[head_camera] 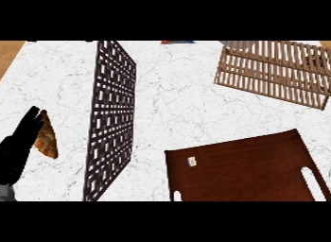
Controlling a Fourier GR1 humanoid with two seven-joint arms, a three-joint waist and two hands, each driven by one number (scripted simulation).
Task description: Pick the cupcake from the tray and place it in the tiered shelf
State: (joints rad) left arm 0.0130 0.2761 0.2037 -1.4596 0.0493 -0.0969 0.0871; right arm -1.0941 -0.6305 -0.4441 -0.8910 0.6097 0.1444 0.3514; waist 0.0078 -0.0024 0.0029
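White marble worktop (196,108) filling most of the head view, with a strip of wood showing past its edge at the upper left. Lying low and to the right, cut off by the lower edge: a dark brown wooden tray (266,165), slotted handles showing as pale openings at its right side and near its lower left corner. Sitting on the tray's left part, near its upper left corner: a small pale object with a touch of blue and tan, presumably the cupcake (192,161), too small to tell for sure. Standing well apart from the tray at the upper right: a light wooden slatted tiered shelf (280,71), tilted in the view and running out past the top right corner. Standing upright left of centre, stretching from near the top down to the lower edge: a dark lattice panel (111,123), long and narrow. Showing at the far left, low down: the black left hand (14,146), fingers straight and pointing up, holding nothing. Lying just beside those fingers, on their right and partly hidden behind them: an orange-brown wedge of bread (48,139). Showing nowhere: the right hand.
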